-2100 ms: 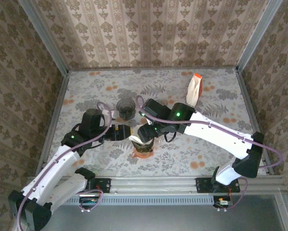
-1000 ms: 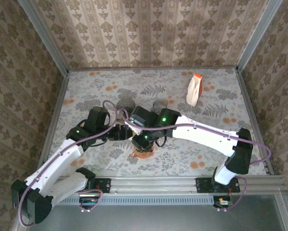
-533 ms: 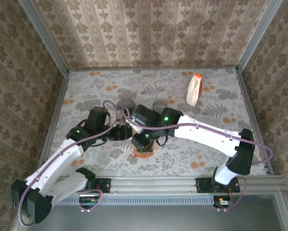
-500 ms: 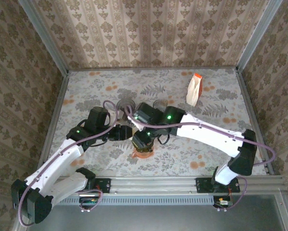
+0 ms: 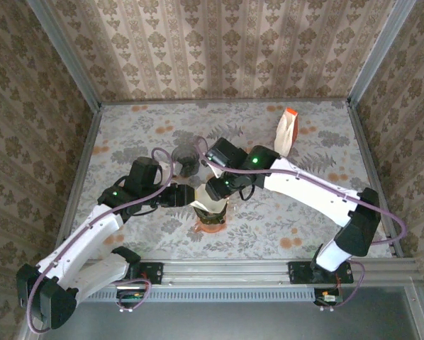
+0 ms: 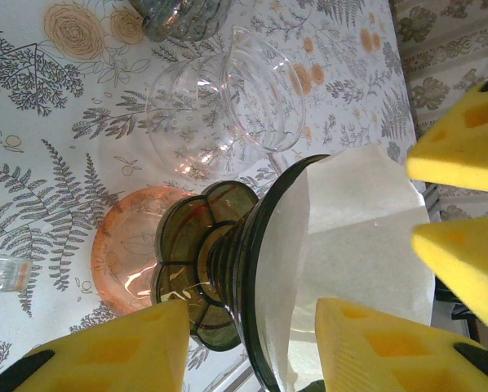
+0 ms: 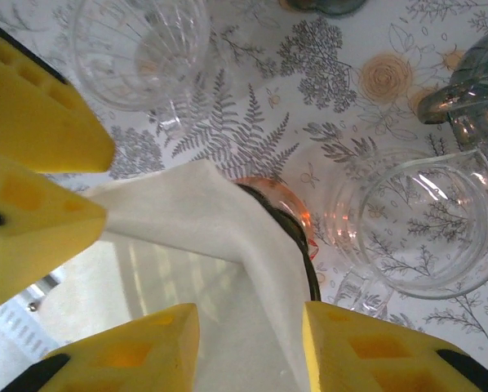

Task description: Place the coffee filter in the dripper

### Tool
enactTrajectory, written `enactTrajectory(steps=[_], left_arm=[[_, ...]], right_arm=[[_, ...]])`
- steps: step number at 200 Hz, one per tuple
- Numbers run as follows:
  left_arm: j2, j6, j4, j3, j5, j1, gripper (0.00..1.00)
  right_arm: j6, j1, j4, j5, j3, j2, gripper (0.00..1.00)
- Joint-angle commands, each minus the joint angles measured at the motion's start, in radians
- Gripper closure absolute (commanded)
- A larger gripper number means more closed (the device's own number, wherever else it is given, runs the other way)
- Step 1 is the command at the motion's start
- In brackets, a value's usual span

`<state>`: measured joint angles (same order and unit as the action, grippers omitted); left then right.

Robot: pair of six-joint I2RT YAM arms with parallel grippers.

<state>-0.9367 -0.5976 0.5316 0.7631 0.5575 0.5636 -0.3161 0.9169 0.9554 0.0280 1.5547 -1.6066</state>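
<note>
Fern-print counter (image 5: 127, 134), wallpapered walls (image 5: 219, 49). Glass jug (image 7: 423, 220) and tumbler (image 7: 138, 49) crowd the dripper (image 6: 219, 261). Right pincer (image 7: 250, 327) gapes over the filter (image 6: 358, 237); left pincer (image 6: 252, 314) straddles the dripper, grip unclear.

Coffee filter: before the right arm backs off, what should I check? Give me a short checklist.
1. Coffee filter lining the dripper: ok.
2. Right gripper open, jaws apart on either side of the paper: ok.
3. Dripper standing on the pink glass cup: ok.
4. Left gripper actually gripping the dripper rim that it straddles: cannot tell.
5. Filter pressed fully down into the cone: cannot tell.
</note>
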Motion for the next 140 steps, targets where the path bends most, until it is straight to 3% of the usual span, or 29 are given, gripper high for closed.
enactTrajectory(steps=[1,52,70,103,140], left_arm=[[0.004,0.021,-0.004,0.010,0.010,0.009,0.54],[0.003,0.021,-0.013,0.002,0.010,0.009,0.54],[0.001,0.020,-0.016,-0.002,0.010,0.009,0.54],[0.003,0.016,-0.024,-0.010,0.013,0.009,0.54],[0.005,0.013,-0.031,-0.019,0.013,0.009,0.55]], right_arm=[[0.016,0.004,0.044,-0.040,0.033,-0.019,0.64],[0.032,0.024,0.065,-0.079,0.052,-0.032,0.78],[0.028,0.029,0.072,-0.095,0.057,-0.038,0.77],[0.038,0.066,0.038,-0.146,0.065,-0.006,0.62],[0.010,0.079,-0.003,-0.061,0.029,0.000,0.67]])
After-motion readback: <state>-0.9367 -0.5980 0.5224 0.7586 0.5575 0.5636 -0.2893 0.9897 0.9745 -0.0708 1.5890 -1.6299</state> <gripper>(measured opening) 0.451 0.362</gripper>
